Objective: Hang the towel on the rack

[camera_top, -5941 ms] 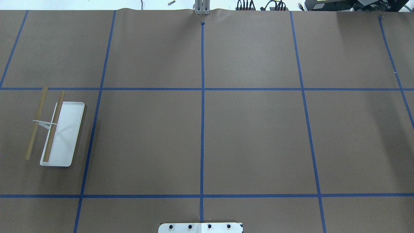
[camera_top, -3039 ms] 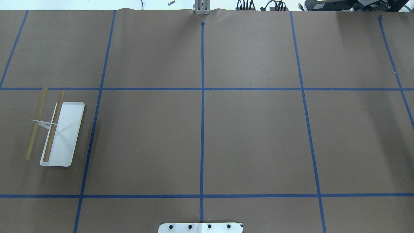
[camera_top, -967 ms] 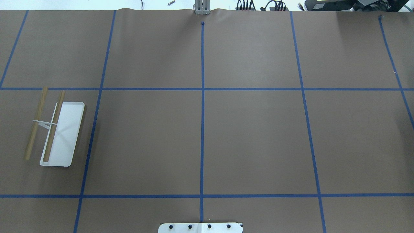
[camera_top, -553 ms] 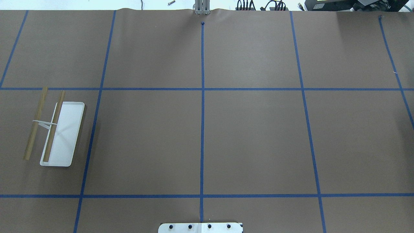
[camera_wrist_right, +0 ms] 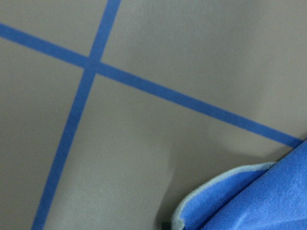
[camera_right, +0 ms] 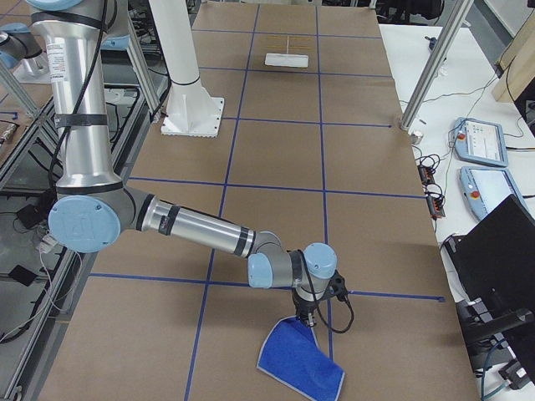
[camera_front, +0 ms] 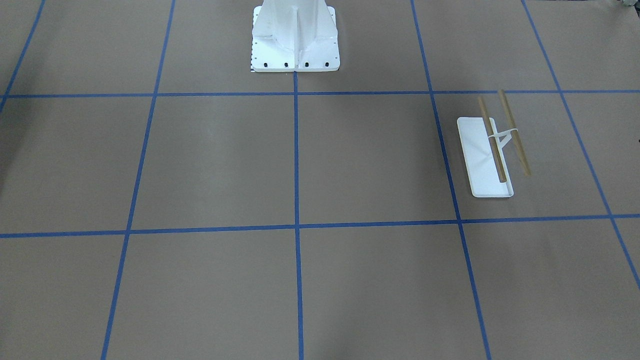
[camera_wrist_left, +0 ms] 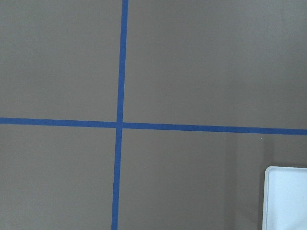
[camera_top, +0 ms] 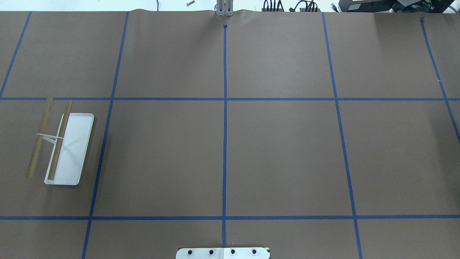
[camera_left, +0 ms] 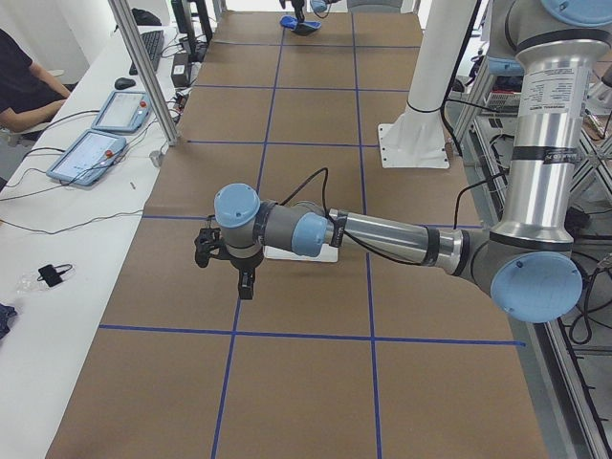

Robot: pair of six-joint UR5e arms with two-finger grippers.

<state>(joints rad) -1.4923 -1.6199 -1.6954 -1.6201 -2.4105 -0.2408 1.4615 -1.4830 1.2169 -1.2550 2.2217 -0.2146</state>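
Note:
The rack (camera_top: 61,147), a white base with two tan rods, stands at the table's left in the overhead view and at the right in the front view (camera_front: 492,150). The blue towel (camera_right: 301,363) lies at the table's far right end. In the right side view my right gripper (camera_right: 307,322) is at its near corner; it is shut. The right wrist view shows the towel's stitched edge (camera_wrist_right: 249,196) and no fingers. In the left side view my left gripper (camera_left: 229,273) hangs beside the rack base (camera_left: 306,254); its state is unclear.
The table is covered in brown paper with a blue tape grid (camera_top: 225,99). The large white bolted pedestal (camera_front: 295,35) stands at the robot's side. Tablets and cables (camera_left: 96,143) lie on the operators' bench. Neither arm shows in the overhead or front views.

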